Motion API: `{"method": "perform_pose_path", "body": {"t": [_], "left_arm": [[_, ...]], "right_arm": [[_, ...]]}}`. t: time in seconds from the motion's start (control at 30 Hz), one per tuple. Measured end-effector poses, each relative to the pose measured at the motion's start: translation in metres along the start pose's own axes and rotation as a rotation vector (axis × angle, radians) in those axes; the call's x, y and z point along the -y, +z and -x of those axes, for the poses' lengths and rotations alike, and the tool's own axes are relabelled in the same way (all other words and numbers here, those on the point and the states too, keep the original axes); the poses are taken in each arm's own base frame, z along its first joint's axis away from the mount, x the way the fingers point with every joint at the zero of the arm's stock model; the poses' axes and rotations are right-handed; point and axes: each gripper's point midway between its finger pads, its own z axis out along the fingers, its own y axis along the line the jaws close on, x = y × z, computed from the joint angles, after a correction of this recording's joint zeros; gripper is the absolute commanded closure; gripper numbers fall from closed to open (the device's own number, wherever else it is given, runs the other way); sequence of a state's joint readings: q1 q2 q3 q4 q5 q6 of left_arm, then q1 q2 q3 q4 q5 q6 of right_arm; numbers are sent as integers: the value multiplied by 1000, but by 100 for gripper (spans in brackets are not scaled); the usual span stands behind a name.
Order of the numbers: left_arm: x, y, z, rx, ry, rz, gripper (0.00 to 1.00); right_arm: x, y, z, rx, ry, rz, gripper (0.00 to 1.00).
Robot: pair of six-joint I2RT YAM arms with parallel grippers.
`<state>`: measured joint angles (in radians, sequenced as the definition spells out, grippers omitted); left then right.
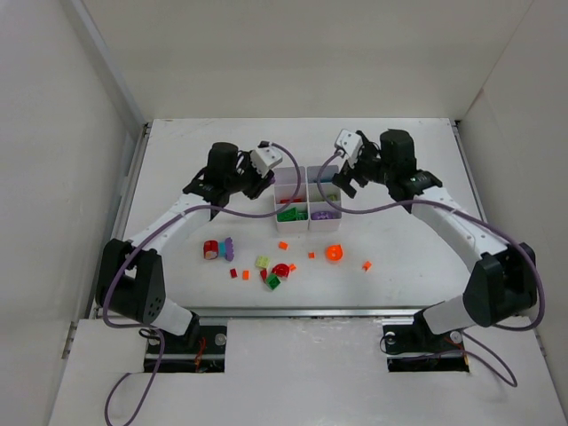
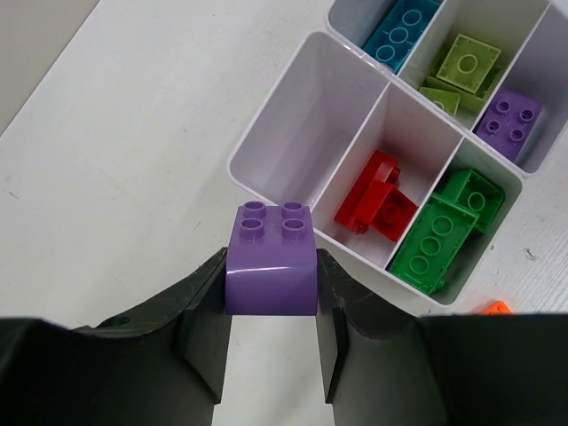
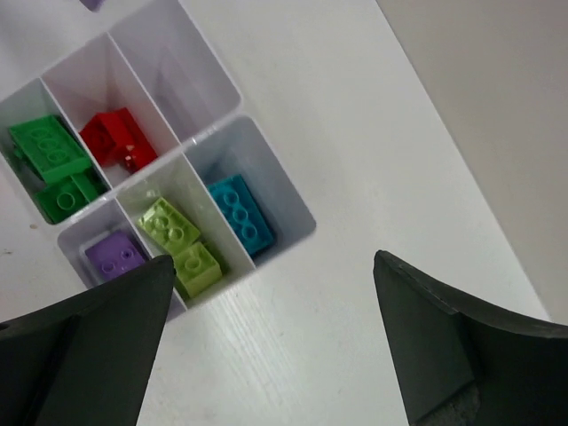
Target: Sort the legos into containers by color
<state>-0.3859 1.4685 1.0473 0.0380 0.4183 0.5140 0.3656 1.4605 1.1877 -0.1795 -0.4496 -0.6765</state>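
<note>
Holding a purple brick [image 2: 271,262] pinched in my left end effector [image 2: 271,297], just short of the white tray [image 2: 269,105]. Next I should reach back and right to the compartment with the purple piece [image 2: 508,120]. My right end effector [image 3: 275,342] gapes empty.

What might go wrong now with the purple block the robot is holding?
1. The left claw holds the purple block right by the tray's bare corner box and the red blocks. The other purple one lies in the opposite corner box, so this block may land in the wrong box.
2. The right claw, open, hangs close by the tray as well, so the two claws may bump.
</note>
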Motion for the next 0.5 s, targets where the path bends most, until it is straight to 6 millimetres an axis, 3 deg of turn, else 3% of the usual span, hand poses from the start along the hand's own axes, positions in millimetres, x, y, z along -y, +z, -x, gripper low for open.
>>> {"method": "perform_pose_path", "body": {"t": [0.23,0.37,0.5], "left_arm": [[17,4,7,18,48,-60,100],[36,13,20,48,95,-143,100],[68,38,46,104,178,-277,100]], "right_arm": [[2,-26,-42,-112,108,-115,0],[12,-42,-44,-121,155,-194,0],[33,-56,-43,-105,205,-289,0]]}}
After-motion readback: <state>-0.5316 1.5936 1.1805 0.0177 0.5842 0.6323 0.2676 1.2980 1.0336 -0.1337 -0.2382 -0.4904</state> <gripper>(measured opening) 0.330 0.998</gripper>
